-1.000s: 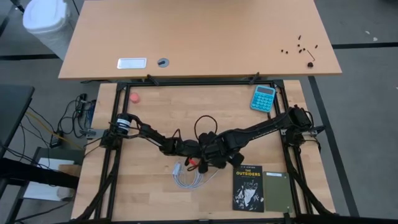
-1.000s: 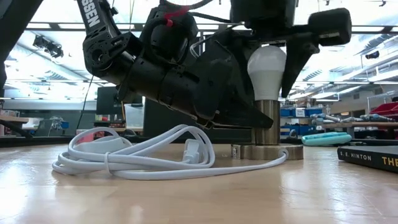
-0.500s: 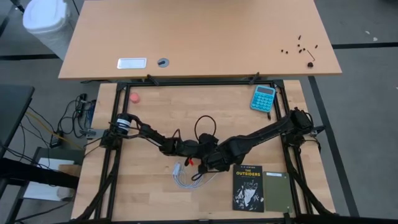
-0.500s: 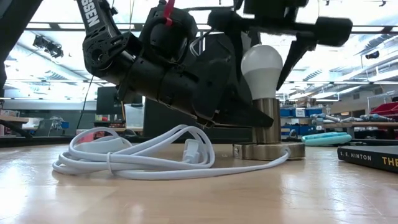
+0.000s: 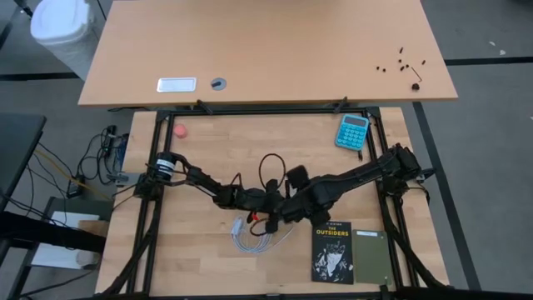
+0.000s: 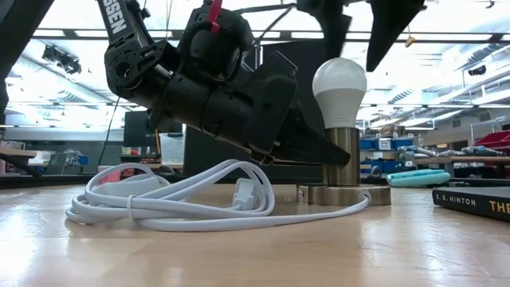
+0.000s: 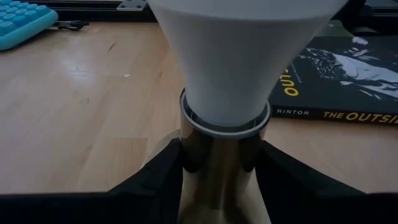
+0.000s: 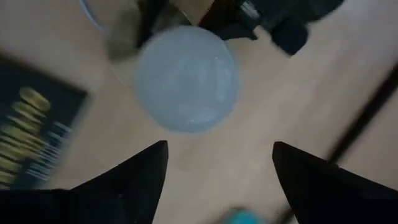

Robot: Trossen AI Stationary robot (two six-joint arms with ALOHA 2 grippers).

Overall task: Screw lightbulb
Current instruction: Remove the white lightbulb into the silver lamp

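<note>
The white lightbulb [image 6: 340,83] stands upright in the silvery socket [image 6: 344,156], its neck [image 7: 225,93] sunk in the socket's column. The socket's round base [image 6: 344,194] rests on the wooden table. My left gripper [image 7: 224,169] reaches in from the table's left and is shut on the column. My right gripper [image 6: 362,28] hangs above the bulb, open and pointing down, with its fingers clear of the bulb [image 8: 186,78]. In the high view my right gripper [image 5: 290,198] hides the bulb. My left gripper pinches the socket's upright column [image 7: 214,163] between its two fingers [image 7: 163,171], just under the bulb's neck. It comes almost level from the table's left, slanting a little downward. The socket stands upright on its base on the table.
A coiled white cable [image 6: 179,199] lies on the table beside the socket toward the near left. A black book [image 5: 333,250] lies near the front right, and a blue calculator [image 5: 352,131] at the far right. A small pink ball [image 5: 180,131] is at the far left.
My right gripper has opened, let go of the bulb and risen clear above it, rolling about its own axis as it went. The bulb has stayed upright in the socket.
</note>
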